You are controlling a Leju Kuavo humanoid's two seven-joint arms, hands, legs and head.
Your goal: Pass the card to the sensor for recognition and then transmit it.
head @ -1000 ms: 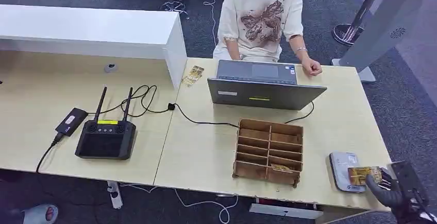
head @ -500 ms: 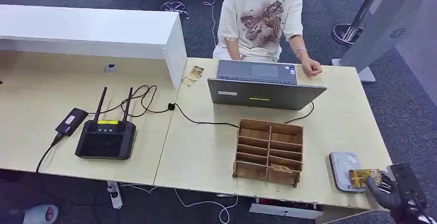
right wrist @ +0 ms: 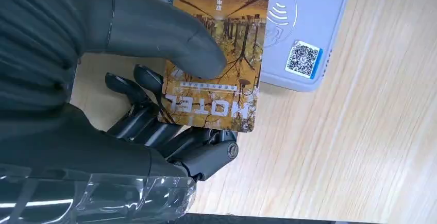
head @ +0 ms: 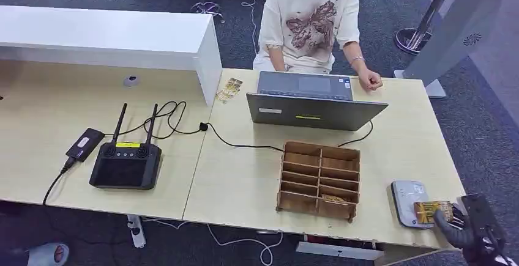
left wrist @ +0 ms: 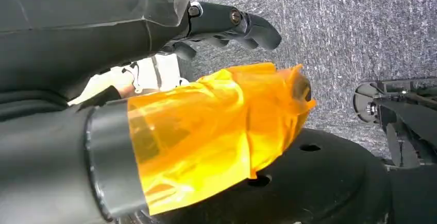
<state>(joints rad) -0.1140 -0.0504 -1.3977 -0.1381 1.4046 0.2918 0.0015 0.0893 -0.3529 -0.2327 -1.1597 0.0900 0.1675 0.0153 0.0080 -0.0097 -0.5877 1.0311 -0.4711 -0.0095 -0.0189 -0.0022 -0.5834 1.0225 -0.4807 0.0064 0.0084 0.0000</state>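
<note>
The right robot hand grasps the card, thumb pressed on its printed face and darker fingers beneath it. The card's far end lies over the grey-white sensor, which sits at the desk's near right corner; whether card and sensor touch or are just apart I cannot tell. In the head view the same card overlaps the sensor's near right part, with the right robot hand coming in over the desk's near edge.

So the card is picked up and presented to the sensor (nothing here shows whether it has registered). What seems left is the handing on, probably to the person seated at the far edge behind the laptop.

The left robot hand hangs off the desk above carpet, its dark fingers extended with nothing visibly in them, so I read it as open.
</note>
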